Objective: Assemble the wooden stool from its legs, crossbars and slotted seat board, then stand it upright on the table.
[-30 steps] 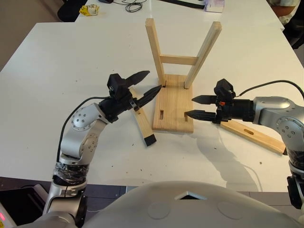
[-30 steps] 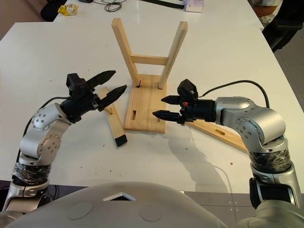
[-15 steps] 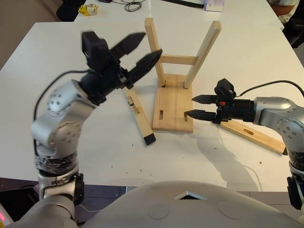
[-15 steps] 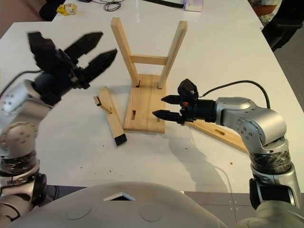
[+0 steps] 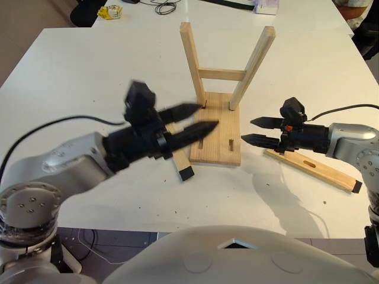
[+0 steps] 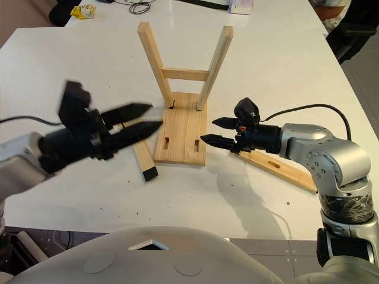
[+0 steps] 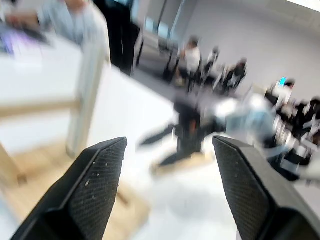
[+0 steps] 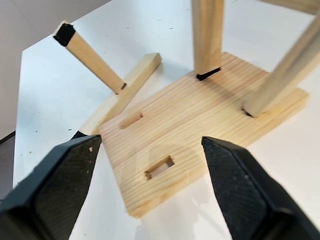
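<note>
The left gripper (image 5: 207, 116) hovers empty, fingers spread, above the near-left part of the seat board (image 5: 218, 155) and the loose leg (image 5: 182, 165) lying just beside it. Blur makes its height hard to judge, though it looks clear of the wood. The right gripper (image 5: 249, 130), likewise parted and holding nothing, sits just off the board's right edge, near a second loose leg (image 5: 314, 170). The board lies flat on the table (image 5: 71, 77) with a leg pair and crossbar (image 5: 222, 74) planted in its far slots. The near slots (image 8: 160, 167) are open. A good pick probably means straddling the leg mid-length (away from the side piece (image 8: 92, 60) jutting off it), while the right gripper steadies the board.
</note>
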